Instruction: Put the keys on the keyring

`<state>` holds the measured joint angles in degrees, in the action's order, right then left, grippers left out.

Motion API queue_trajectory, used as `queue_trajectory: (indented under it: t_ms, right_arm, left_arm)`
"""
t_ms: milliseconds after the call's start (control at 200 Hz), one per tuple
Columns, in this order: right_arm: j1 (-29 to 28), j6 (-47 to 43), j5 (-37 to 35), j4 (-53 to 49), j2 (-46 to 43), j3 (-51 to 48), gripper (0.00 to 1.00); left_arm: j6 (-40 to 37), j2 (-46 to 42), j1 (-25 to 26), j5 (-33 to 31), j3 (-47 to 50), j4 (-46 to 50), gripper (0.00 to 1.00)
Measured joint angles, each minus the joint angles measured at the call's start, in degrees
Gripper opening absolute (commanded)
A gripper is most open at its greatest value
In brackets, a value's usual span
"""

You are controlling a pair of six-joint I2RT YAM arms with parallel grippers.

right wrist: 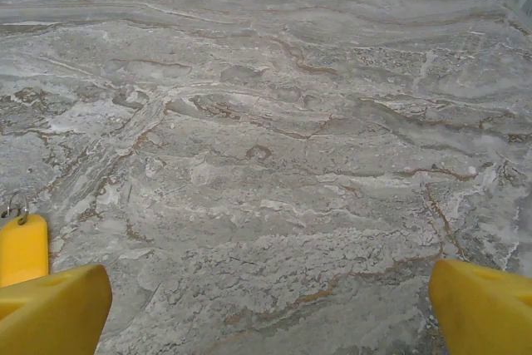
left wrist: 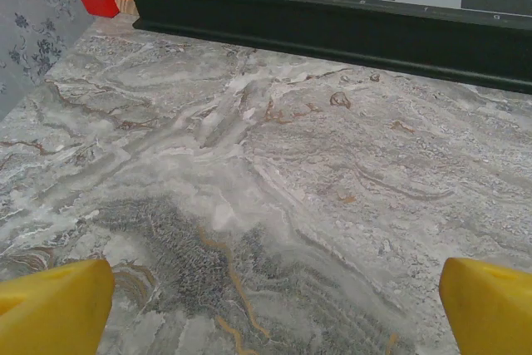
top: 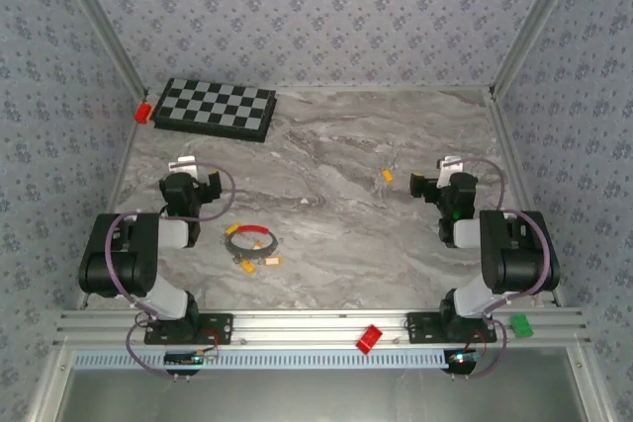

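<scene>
The marble table (top: 376, 244) carries a chessboard (top: 215, 109), the keyring (top: 254, 230) and keys (top: 247, 266) — one key (top: 388, 176) lying apart.

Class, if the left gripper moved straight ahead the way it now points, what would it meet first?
The left gripper would probably reach the chessboard, at its dark front edge, across bare table; depth is unclear.

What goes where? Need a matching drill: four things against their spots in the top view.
Things:
1 chessboard
2 keyring
3 lone key
4 green block

Places:
A on the front rail, right end
B far left corner
C near left, keys beside it
D right of centre, mid-depth

Pairs: 1-B, 2-C, 3-D, 4-A
</scene>
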<state>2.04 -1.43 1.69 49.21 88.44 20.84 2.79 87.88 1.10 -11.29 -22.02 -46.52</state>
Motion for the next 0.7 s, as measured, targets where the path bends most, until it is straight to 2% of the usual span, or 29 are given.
queue_trajectory:
  t_ms: [705]
  right_arm:
    - [-0.02, -0.57, -0.57, 0.0, 0.0, 0.0, 1.0]
  left_arm:
    - [0.0, 0.0, 0.0, 0.0, 0.0, 0.0, 1.0]
